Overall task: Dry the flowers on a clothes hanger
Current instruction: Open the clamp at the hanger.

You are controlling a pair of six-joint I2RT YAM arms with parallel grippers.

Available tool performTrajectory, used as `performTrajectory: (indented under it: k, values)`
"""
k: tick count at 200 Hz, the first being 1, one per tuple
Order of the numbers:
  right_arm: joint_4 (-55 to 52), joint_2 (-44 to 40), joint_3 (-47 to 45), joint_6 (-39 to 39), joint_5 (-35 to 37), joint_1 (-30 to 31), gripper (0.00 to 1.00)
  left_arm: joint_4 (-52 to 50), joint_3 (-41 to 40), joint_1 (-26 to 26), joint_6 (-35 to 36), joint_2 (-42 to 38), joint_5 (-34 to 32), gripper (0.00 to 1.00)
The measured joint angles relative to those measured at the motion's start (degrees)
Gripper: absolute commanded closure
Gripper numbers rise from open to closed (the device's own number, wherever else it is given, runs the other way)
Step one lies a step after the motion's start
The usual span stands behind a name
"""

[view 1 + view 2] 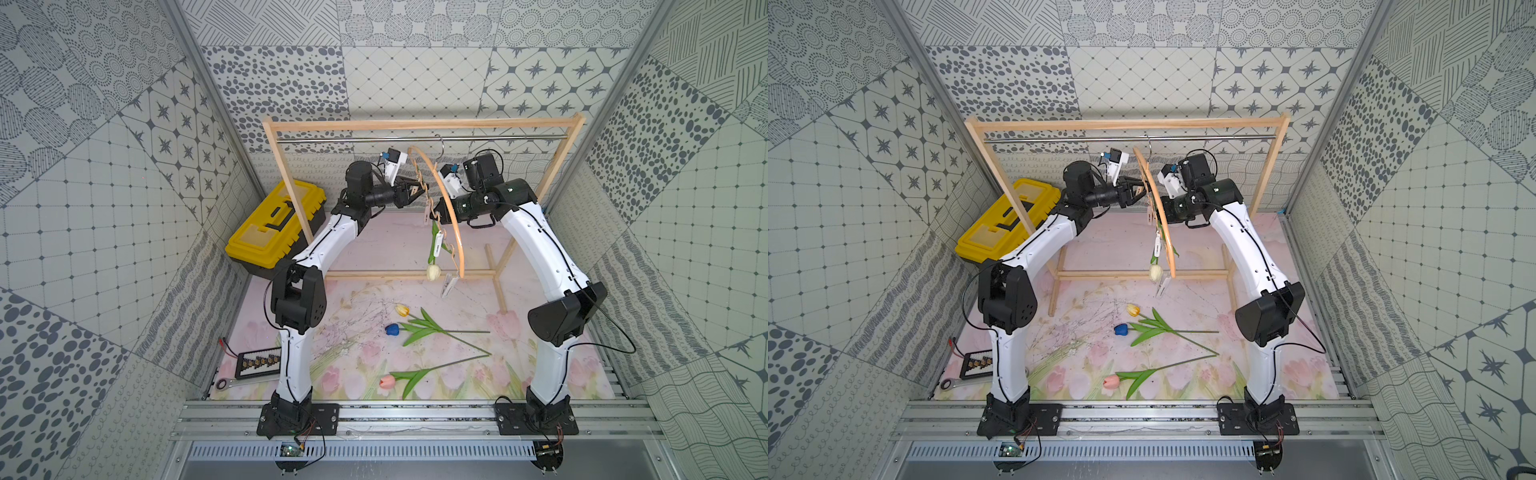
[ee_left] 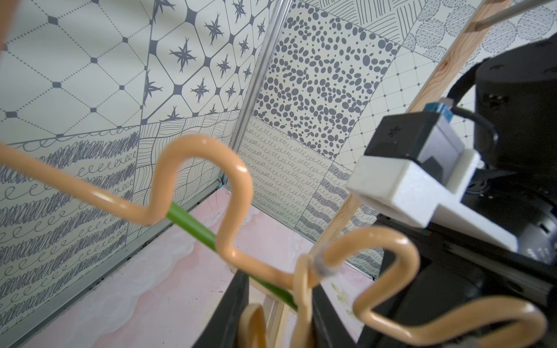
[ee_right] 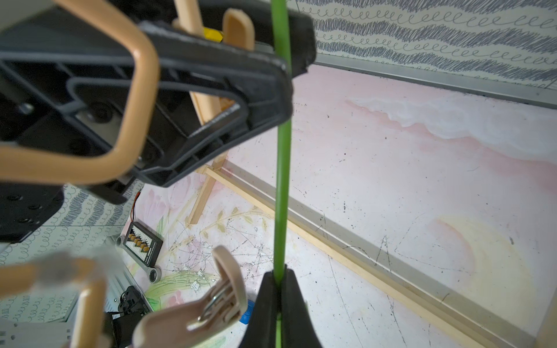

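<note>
Two grippers: holding what? (reader)
Closed tight, the right gripper (image 3: 278, 286) pinches the cream tulip (image 1: 433, 272) by its stem (image 3: 283, 180). The left gripper (image 2: 278, 304) stands part-open around a clothespin (image 2: 254, 325); contact is unclear. The clothes hanger (image 1: 459, 245) hangs from the far rail (image 1: 415, 138). The yellow tulip (image 1: 402, 310), blue tulip (image 1: 392, 330) and pink tulip (image 1: 386, 381) lie on the near mat (image 1: 365, 249). (legend)

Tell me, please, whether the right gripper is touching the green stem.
Touching: the right wrist view shows the right gripper closed on the green stem, with no gap.

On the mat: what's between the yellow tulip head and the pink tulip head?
The blue tulip head, close to the yellow tulip head. From there to the pink tulip head only printed mat shows. Both top views show this.
</note>
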Motion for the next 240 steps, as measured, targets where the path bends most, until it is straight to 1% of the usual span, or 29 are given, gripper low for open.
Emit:
performTrajectory:
  k: [20, 26, 33, 37, 44, 48, 64, 73, 83, 102, 130, 147, 164, 184, 208, 226, 240]
  values:
    - [1.01, -0.68, -2.05, 0.26, 0.7, -0.02, 1.0, -0.31, -0.39, -0.39, 0.0, -0.52, -0.68, 0.74]
    - [1.27, -1.03, -2.89, 0.46, 0.85, -0.09, 1.0, -0.42, -0.48, -0.55, 0.02, -0.63, -1.09, 0.72]
    - [1.62, -1.44, -3.96, 0.7, 0.96, -0.31, 1.0, -0.5, -0.63, -0.68, 0.02, -0.76, -1.49, 0.67]
    - [1.88, -1.77, -4.63, 0.74, 1.01, -0.35, 1.0, -0.52, -0.74, -0.79, 0.0, -0.83, -1.66, 0.6]
    - [2.08, -2.12, -5.49, 1.03, 0.96, -0.39, 1.0, -0.61, -0.94, -0.94, 0.17, -0.96, -2.05, 0.44]
    - [2.12, -2.34, -5.84, 1.18, 0.96, -0.39, 1.0, -0.66, -1.09, -1.05, 0.5, -1.03, -2.14, 0.4]
    - [2.43, -2.8, -6.54, 1.4, 0.92, -0.39, 1.0, -0.83, -1.33, -1.31, 0.24, -1.11, -2.54, 0.36]
    - [2.62, -2.91, -6.58, 1.51, 0.83, -0.39, 1.0, -0.92, -1.46, -1.4, 0.17, -1.14, -2.6, 0.36]
    - [2.99, -2.91, -6.58, 1.53, 0.68, -0.46, 1.0, -0.98, -1.64, -1.51, 0.26, -1.2, -2.58, 0.37]
    - [3.13, -2.91, -6.58, 1.51, 0.48, -0.57, 1.0, -1.07, -1.86, -1.6, 0.26, -1.42, -2.6, 0.44]
    - [3.15, -2.91, -6.58, 1.51, 0.31, -0.59, 1.0, -1.03, -1.97, -1.64, 0.37, -1.53, -2.6, 0.58]
    - [3.15, -2.91, -6.58, 1.49, 0.28, -0.59, 1.0, -0.96, -1.95, -1.64, 0.57, -1.53, -2.67, 0.7]
    - [3.13, -2.91, -6.58, 1.49, 0.31, -0.59, 1.0, -0.96, -1.92, -1.64, 0.55, -1.53, -2.64, 0.76]
    - [3.13, -2.91, -6.58, 1.49, 0.35, -0.59, 1.0, -0.92, -1.92, -1.68, 0.72, -1.57, -2.67, 0.81]
    - [3.45, -3.28, -7.06, 1.75, 1.66, -0.59, 1.0, -0.96, -1.92, -1.7, 0.72, -1.64, -2.73, 0.84]
    - [4.87, -5.25, -9.94, 2.97, 4.33, -0.87, 1.0, -0.96, -1.92, -1.9, 0.72, -1.64, -3.02, 0.85]
    - [8.0, -8.59, -14.8, 5.29, 6.71, -1.42, 1.0, -1.05, -1.99, -2.19, 0.7, -1.73, -3.39, 0.85]
